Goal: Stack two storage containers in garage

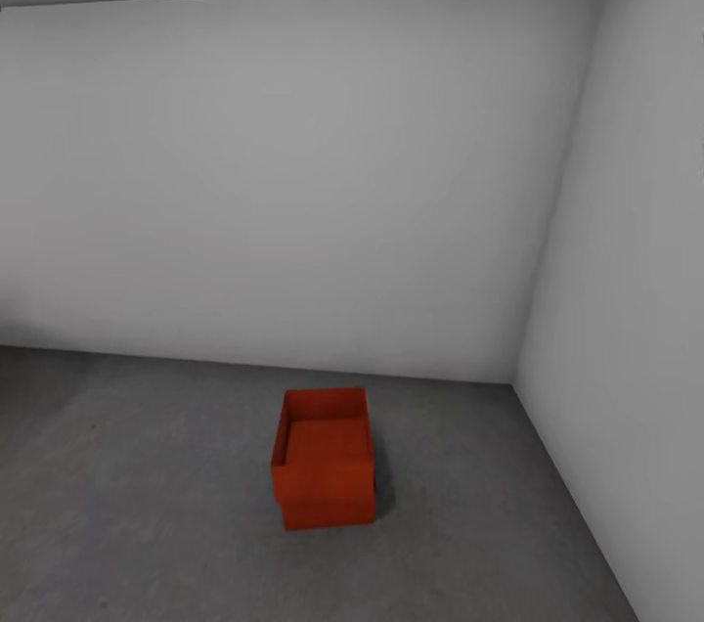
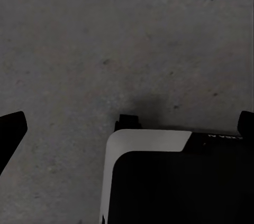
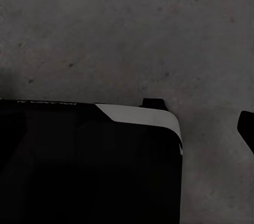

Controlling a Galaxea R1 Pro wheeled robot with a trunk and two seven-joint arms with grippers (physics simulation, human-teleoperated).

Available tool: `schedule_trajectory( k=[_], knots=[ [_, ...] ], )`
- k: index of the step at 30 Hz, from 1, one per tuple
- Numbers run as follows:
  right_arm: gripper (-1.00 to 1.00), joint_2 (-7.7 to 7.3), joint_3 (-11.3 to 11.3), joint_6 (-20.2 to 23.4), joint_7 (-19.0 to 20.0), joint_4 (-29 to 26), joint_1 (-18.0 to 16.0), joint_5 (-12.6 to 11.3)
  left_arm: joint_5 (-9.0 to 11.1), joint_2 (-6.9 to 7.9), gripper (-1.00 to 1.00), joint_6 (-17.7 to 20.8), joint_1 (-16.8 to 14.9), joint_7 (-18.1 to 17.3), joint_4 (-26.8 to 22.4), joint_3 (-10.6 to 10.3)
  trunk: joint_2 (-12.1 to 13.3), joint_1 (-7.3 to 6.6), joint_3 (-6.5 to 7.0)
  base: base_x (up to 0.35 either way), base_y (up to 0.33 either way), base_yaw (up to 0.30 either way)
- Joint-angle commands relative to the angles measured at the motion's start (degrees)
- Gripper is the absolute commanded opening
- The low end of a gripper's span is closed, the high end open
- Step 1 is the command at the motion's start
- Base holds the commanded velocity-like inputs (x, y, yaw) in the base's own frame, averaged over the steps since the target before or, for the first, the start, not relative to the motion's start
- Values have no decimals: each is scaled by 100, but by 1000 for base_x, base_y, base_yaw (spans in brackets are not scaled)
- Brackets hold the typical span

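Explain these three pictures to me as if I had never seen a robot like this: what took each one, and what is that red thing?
A wheeled robot with two arms took them, in a computer simulation. The big picture comes from its head camera, looking into a corner of a bare grey-walled room. On the concrete floor stand two orange-red storage containers, one stacked on the other. The two dark pictures come from cameras by each arm's pincer, pointing down at the same floor; the black and white shape is apparently the robot's own body. The left pincer is spread open and holds nothing. The right pincer also holds nothing, as far as the picture shows.

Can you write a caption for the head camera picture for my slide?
Two orange-red storage containers stacked, one on the other, on the garage's grey concrete floor near the corner of its white walls.
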Motion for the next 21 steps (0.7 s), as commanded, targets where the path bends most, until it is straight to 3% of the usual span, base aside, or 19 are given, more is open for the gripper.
schedule_trajectory(
  k=[1,21],
  knots=[
    [100,2,47,-27,-5,17,-6,-46,59,2,100,15,-3,-35,-1,-17,-7,1,0,0,0,0],
    [100,-9,47,-29,-5,17,-9,-61,55,-22,100,11,11,-51,-1,-17,-7,1,138,0,0,0]
  ],
)
